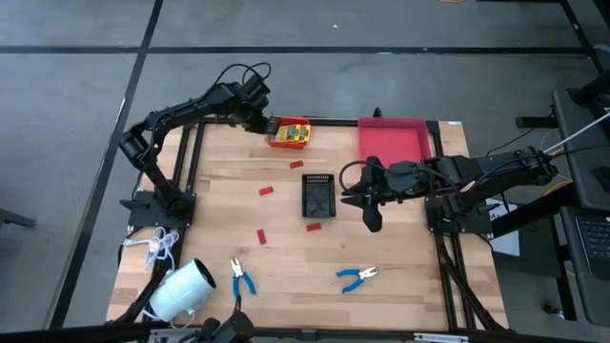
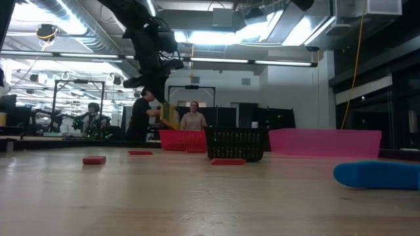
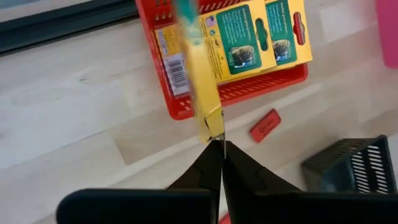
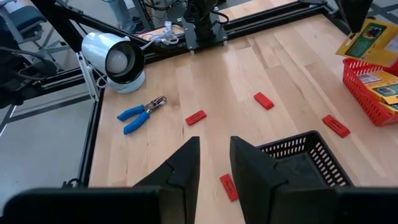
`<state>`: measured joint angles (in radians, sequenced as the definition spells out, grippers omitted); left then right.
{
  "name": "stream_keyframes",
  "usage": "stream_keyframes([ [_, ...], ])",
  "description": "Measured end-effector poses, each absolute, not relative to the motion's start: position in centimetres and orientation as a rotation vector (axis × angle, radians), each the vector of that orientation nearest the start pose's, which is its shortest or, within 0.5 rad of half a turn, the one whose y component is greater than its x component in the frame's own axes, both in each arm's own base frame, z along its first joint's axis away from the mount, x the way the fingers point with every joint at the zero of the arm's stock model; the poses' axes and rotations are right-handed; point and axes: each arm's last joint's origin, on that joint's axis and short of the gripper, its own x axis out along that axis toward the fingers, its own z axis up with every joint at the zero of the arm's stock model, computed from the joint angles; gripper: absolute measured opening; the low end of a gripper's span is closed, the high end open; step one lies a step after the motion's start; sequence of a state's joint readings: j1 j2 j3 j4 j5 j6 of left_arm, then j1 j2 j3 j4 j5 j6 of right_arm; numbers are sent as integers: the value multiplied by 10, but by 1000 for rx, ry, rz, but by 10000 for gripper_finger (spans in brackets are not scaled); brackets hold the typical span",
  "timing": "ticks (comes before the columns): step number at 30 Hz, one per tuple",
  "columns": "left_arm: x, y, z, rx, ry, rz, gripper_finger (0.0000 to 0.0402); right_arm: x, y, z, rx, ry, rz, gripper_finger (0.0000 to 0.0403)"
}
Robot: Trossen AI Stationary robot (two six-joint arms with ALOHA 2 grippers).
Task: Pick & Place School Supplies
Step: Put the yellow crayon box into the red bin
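Cardboard, thin and printed yellow and green, is what the held box point(image 3: 202, 81) appears to be made of; it is judged light, fairly stiff along its length but easily creased, and slightly slick on its printed faces. It is pinched by one narrow end between the pressed-together fingers of the left gripper point(image 3: 221, 144), and it hangs over the near rim of the red basket point(image 3: 186, 109) at the far edge of the table point(image 1: 286, 257). A hold on the edge is judged adequate for so light an item, though the box may swing or pivot in the grip. Two further boxes point(image 3: 258, 34) are seen lying flat in the basket.

The left arm is extended toward the table's far side, its wrist angled down over the basket. The right gripper point(image 4: 214, 163) is held high near the middle of the table, just beside the black basket point(image 1: 317, 195), with its fingers parted a little and nothing between them.

Flat red pieces point(image 1: 266, 191) are scattered on the wood; these are judged thin, rigid and awkward to lift. Two blue-handled pliers point(image 1: 355, 277) lie nearer the front edge.
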<state>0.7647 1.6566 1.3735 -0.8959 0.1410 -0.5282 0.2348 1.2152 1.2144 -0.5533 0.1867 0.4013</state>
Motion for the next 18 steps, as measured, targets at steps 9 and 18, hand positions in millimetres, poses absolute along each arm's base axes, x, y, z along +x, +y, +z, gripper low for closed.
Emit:
stream_keyframes([
  [9,243,225,266,-935,935,881,13,249,57,360,274,542,-56,91],
  [18,250,225,268,-882,898,884,68,249,57,360,280,541,-61,91],
])
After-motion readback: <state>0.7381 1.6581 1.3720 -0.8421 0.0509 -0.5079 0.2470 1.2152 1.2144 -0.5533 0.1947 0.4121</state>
